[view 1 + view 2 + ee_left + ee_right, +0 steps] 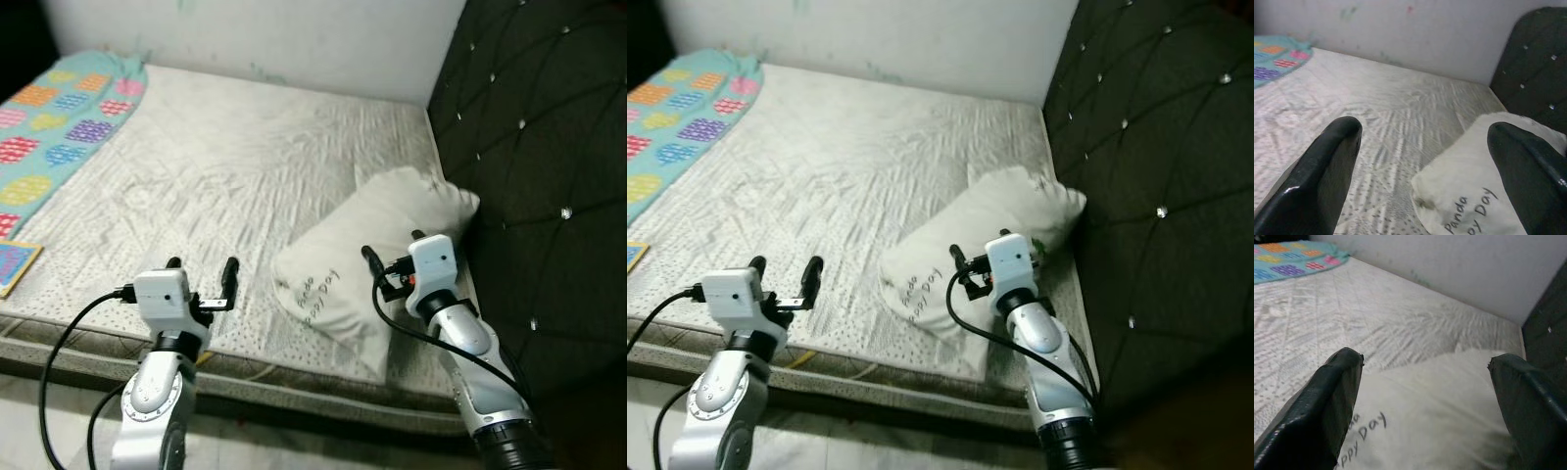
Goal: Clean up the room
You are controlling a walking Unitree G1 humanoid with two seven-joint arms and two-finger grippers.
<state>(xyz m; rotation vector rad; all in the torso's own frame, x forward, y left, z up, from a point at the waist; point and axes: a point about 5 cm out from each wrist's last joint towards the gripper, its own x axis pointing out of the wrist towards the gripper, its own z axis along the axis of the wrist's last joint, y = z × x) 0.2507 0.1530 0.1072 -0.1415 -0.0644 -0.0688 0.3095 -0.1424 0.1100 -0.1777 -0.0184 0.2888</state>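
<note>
Hovering over the pillow (377,264) and the mattress beside it with both grippers spread wide, nothing grabbed.

The white pillow is lying on the bare mattress (225,166), pushed up against the dark tufted headboard (539,147), with lettering showing on its near end. The right gripper (392,250) is sitting just above the pillow, fingers apart, and the left gripper (203,267) is hanging open beside the pillow over the mattress edge. A turquoise patterned blanket (59,127) is lying well away from the pillow.

On the mattress (245,157) before me, the pillow (372,264) lies at the right beside the headboard (539,147); the blanket (59,117) lies far left, a book (15,264) nearer.
</note>
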